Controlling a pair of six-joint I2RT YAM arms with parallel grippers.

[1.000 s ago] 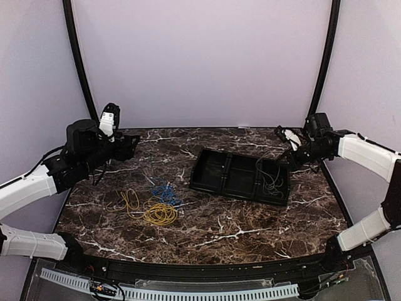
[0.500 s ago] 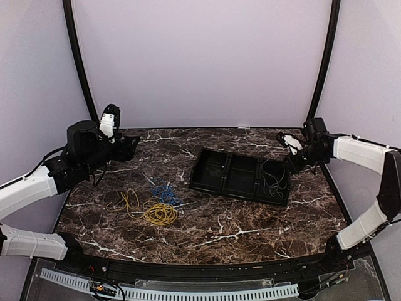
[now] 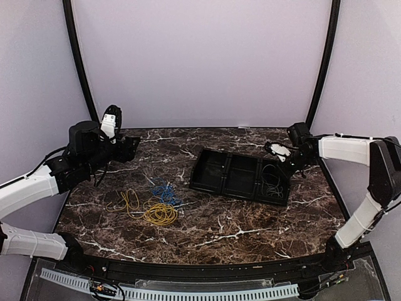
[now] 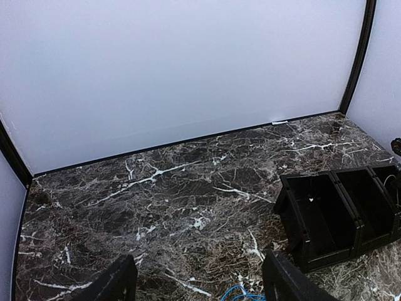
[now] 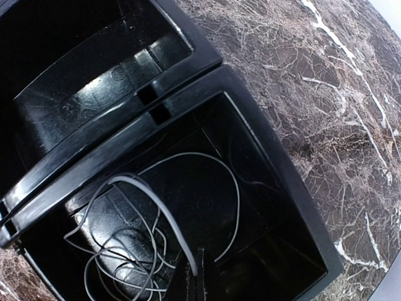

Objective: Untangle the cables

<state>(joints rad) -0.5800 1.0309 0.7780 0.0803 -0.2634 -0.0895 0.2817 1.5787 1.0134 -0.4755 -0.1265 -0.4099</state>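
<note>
- The table [image 3: 238, 219] is dark brown marble with white veins. Pale lilac walls [image 3: 200, 63] close it in, and black posts [image 3: 78, 63] rise at the back corners.
- The left claw [image 3: 130, 146] hangs over the far left of the table, released, jaws wide apart. Its own camera shows both fingers [image 4: 113, 283] at the bottom edge, with marble and a bit of blue cable between them.
- Since a second ago the right claw [image 3: 270, 149] has swung inward. It was out past the far right corner of the tray [image 3: 207, 179] and is now over the tray's right end.
- The left arm has not moved, and the cables on the table lie as they did.
- The right claw is clenched. A grey strand runs up to its tips in the wrist view, but I cannot tell whether it is pinched.
- The black tray sits right of centre, slightly askew, and has three compartments in a row.
- The grey cable [image 5: 144, 251] lies as a loose tangle in the right-end compartment.
- The yellow cables [image 3: 161, 214] and the blue cable [image 3: 165, 192] lie on the marble left of the tray, touching each other and well apart from it.
</note>
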